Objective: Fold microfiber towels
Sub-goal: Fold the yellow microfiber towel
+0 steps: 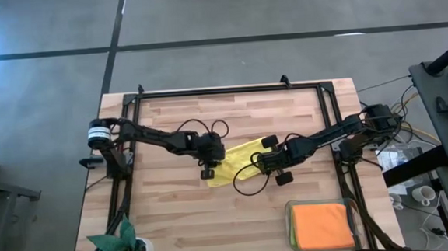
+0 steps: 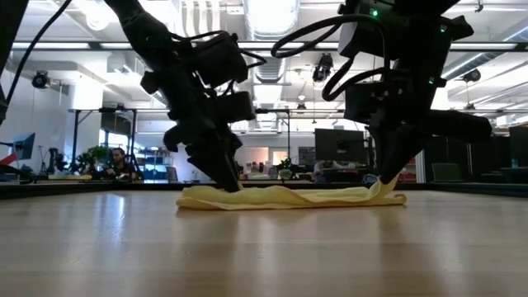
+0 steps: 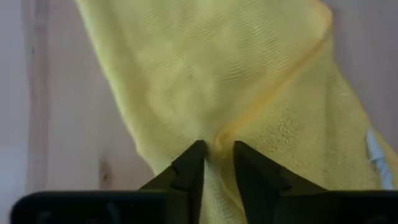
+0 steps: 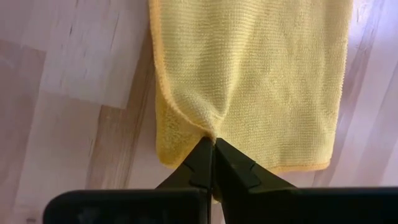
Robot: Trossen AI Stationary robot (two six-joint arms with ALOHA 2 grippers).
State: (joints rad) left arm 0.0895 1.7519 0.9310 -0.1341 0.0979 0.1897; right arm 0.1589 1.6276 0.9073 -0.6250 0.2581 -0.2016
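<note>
A yellow microfiber towel (image 1: 238,157) lies rumpled on the wooden table's middle and shows as a low flat strip in the low view (image 2: 289,198). My left gripper (image 1: 209,165) stands at its left end, fingers down and slightly open around the cloth (image 3: 217,152). My right gripper (image 1: 264,163) stands at its right end, shut on the cloth (image 4: 214,146). An orange towel (image 1: 322,224) lies folded in a clear tray at the near right. My left gripper has a pucker of the yellow towel (image 3: 217,138) between its two slightly open fingertips, where a hemmed edge runs in from the side. The fingers slant down from above. The towel lies on the table here (image 2: 231,191); one layer or several, I cannot tell. My right gripper pinches the towel near its hemmed edge, close to a corner (image 4: 208,132), between its two shut fingertips, from above. The cloth puckers toward the fingers. That end rises a little to the fingers (image 2: 384,186); the rest lies on the table.
The clear tray (image 1: 290,215) stands at the near right corner. A small green plant (image 1: 122,244) stands at the near left corner. A dark frame (image 1: 229,88) runs along the table's far edge and sides. Bare wood lies in front of the towel.
</note>
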